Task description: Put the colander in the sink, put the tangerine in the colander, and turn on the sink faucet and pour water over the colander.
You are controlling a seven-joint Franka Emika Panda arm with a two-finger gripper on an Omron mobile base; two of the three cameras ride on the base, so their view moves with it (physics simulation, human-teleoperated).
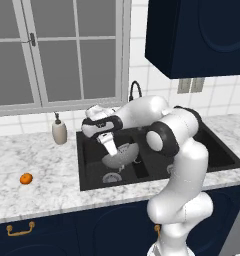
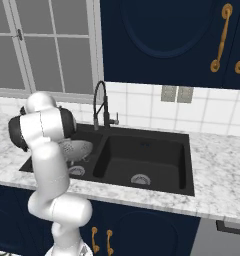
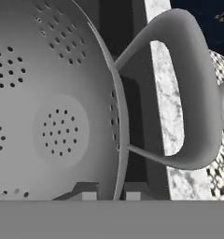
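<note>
1. We see the gripper (image 1: 109, 148) reaching down over the left basin of the sink (image 1: 92, 177), its 2 fingers clamped on the rim of the colander (image 1: 121, 155).
2. In the hand view the finger tips (image 3: 88, 192) sit one on each side of the colander's (image 3: 53, 102) thin rim, pinched narrow on it, with a loop handle (image 3: 193, 93) arching just beside the grip.
3. The colander hangs tilted above the basin floor in the left base view, and the round silver drain (image 1: 112, 177) lies below it; we cannot tell whether the bowl touches the basin anywhere.
4. From the right base view the colander (image 2: 77, 148) shows at the left basin, partly behind the arm (image 2: 44, 150), with the left drain (image 2: 76, 170) beneath it and the right basin's drain (image 2: 140, 179) well apart.
5. The tangerine (image 1: 26, 178) rests on the marble counter (image 1: 37, 192) to the left of the sink, well apart from the colander.
6. The sink faucet (image 2: 100, 102) stands at the back edge of the sink (image 2: 184, 182), between the 2 basins, its arched spout curving forward.
7. A beige soap dispenser (image 1: 59, 131) stands on the counter near the sink's back left corner, below the window (image 1: 62, 50).
</note>
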